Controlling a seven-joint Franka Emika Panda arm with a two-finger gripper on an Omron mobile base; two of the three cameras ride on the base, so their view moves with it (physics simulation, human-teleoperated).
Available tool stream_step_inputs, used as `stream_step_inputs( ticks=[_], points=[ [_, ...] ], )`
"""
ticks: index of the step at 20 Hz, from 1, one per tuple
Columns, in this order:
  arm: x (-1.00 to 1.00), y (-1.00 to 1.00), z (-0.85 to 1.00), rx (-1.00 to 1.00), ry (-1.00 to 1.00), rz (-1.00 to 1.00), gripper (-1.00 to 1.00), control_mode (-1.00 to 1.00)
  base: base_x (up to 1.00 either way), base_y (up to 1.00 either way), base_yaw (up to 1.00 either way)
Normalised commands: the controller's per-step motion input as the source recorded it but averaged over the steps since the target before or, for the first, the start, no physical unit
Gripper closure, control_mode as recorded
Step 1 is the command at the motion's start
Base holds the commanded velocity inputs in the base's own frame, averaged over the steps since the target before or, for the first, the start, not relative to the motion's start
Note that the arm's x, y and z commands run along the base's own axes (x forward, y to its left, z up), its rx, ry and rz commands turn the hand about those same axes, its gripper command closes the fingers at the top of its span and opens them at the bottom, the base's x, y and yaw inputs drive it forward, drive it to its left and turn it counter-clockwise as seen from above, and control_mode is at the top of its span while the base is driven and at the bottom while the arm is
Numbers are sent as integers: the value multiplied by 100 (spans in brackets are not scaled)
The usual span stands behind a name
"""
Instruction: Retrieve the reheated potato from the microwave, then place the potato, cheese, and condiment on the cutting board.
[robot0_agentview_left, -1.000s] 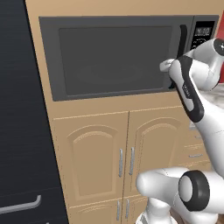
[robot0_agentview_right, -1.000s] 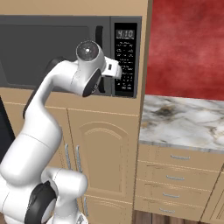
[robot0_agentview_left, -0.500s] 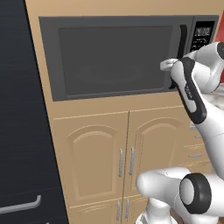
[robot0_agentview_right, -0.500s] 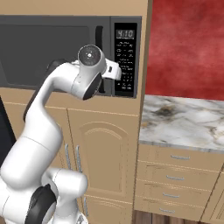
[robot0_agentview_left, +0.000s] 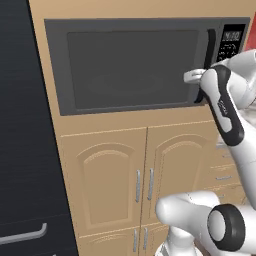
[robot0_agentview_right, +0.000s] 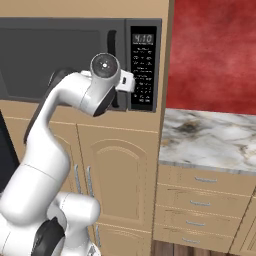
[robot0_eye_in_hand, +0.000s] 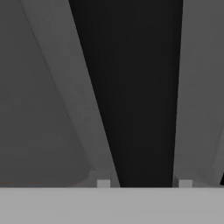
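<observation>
I have the gripper clamped on the microwave's black handle, a fingertip on either side of it. In the left base view the handle runs vertically at the upper right, dead ahead of the hand. The door is only slightly ajar, so the potato presumably sits behind it, unseen. Next I'd pull back toward the base.

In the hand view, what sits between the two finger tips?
The black door handle of the microwave fills the gap between the fingertips, running up the hand view. The left base view shows the gripper at that handle, door slightly ajar.
</observation>
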Motion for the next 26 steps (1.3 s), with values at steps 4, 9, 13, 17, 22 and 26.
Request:
stream_step_inputs(
  ticks=[4, 9, 13, 17, 22, 26],
  points=[
    [-56, 46, -1, 2, 0, 9, 100, -100, 0, 0, 0],
    [-66, 40, -3, 1, 4, 5, 100, -100, 0, 0, 0],
    [-63, 41, -3, 0, 10, 5, 100, -100, 0, 0, 0],
    [-63, 42, -1, 2, 7, 7, 100, -100, 0, 0, 0],
    [-60, 41, 0, 5, 3, 11, 100, -100, 0, 0, 0],
    [-55, 48, 0, 2, 1, 9, 100, -100, 0, 0, 0]
  ],
)
